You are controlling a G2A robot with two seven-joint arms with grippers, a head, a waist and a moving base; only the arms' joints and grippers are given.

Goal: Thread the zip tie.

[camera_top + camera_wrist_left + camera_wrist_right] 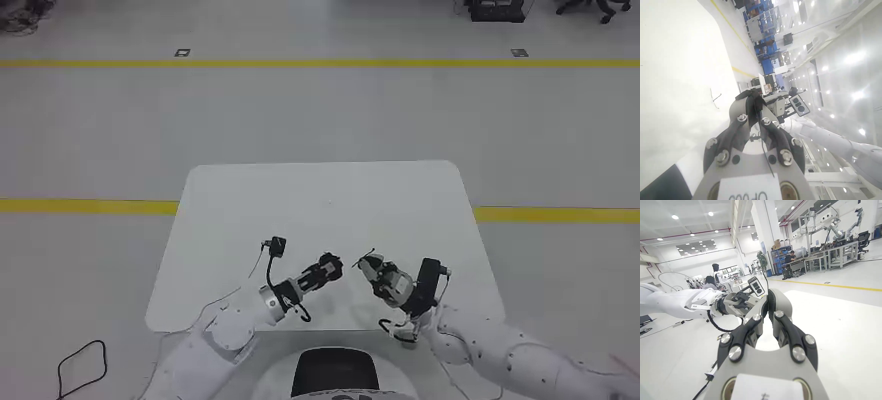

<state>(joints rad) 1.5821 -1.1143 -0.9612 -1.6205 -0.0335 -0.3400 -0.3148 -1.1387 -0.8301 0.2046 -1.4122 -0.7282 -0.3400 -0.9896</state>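
Arms meet tip to tip above the table point(320, 200). Left claw point(753, 98) and right claw point(769, 296) each pinch the thin black zip tie point(765, 151).

The zip tie point(764, 150) is a thin black strip pinched in the closed left tool point(753, 98), its tail trailing back over it. A thin black strand point(766, 281) rises from the closed right tool point(769, 300).

White table point(320, 195) across a yellow floor line point(90, 206), black cable loop point(60, 372) alongside

zip tie point(765, 155) partly hidden between the left fingers point(738, 108), its head too small to tell
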